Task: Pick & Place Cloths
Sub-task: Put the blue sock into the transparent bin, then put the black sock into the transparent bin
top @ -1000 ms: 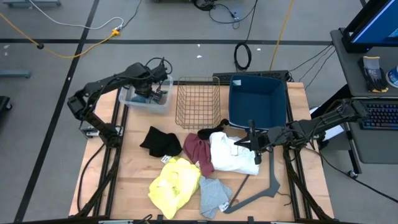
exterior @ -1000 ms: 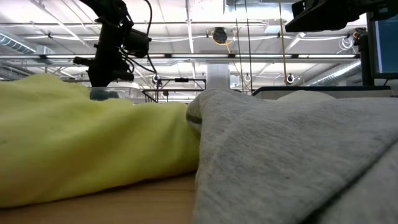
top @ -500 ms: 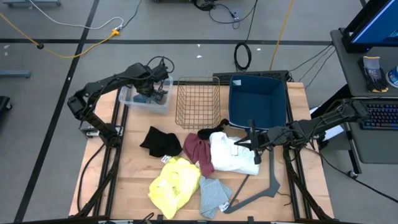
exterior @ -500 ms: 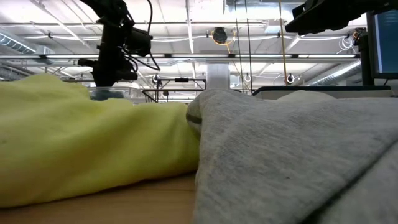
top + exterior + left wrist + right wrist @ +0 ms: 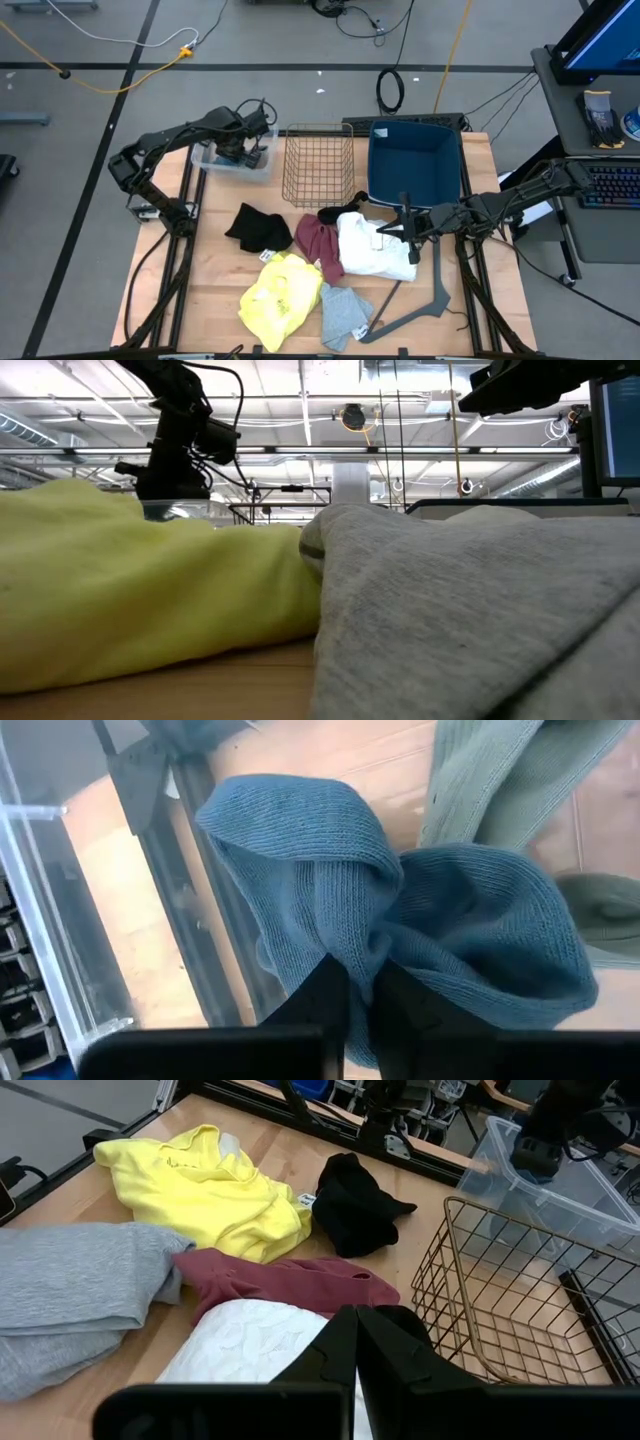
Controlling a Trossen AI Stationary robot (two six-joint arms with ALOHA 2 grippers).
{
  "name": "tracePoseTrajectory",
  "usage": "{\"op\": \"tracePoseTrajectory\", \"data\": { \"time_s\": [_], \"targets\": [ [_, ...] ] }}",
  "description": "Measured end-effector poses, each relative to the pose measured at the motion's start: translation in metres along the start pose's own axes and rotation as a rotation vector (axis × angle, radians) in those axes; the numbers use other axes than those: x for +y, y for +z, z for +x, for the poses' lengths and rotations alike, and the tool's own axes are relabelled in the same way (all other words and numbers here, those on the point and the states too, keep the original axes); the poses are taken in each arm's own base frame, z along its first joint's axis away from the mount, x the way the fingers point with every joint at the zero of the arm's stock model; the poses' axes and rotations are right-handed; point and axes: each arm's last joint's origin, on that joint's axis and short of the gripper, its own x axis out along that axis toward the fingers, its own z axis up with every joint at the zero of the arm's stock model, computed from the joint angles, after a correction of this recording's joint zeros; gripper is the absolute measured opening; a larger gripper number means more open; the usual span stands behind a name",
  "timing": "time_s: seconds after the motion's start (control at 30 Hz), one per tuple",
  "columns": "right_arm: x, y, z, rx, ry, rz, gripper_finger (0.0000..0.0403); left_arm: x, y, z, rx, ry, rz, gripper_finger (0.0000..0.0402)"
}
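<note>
Left pincer [image 5: 348, 995] | pinching teal-blue cloth [image 5: 420, 920] | clear bin [image 5: 232, 158] | wrist-only

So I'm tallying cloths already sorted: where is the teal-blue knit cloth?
The teal-blue knit cloth lies inside the clear plastic bin at the table's far left in the high view, beside the wire basket, at the left gripper.

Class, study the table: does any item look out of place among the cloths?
Yes: a grey angled bar lies at the table's near right corner, beside the grey cloth. It is rigid, hanger-like, not fabric like the rest.
</note>
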Motion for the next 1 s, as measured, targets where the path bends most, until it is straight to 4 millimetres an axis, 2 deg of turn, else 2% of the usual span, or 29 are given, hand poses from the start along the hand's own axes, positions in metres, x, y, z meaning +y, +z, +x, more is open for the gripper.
{"op": "tracePoseTrajectory", "data": {
  "time_s": [0.33, 0.6, 0.8, 1.0],
  "targets": [
    [0.0, 0.0, 0.0, 0.0, -0.003, 0.0, 0.0004, 0.0, 0.0, 0.0, -0.003, 0.006, 0.043, 0.0142],
    [0.0, 0.0, 0.0, 0.001, -0.004, 0.0, 0.004, 0.0, 0.0, 0.0, 0.0, 0.01, 0.095, 0.0226],
    [0.0, 0.0, 0.0, 0.001, -0.004, 0.0, 0.0074, 0.002, -0.002, -0.002, 0.021, 0.024, 0.16, 0.0254],
    [0.0, 0.0, 0.0, 0.001, -0.004, 0.0, 0.0097, 0.008, -0.001, -0.016, -0.001, 0.014, 0.15, 0.0258]
  ]
}}
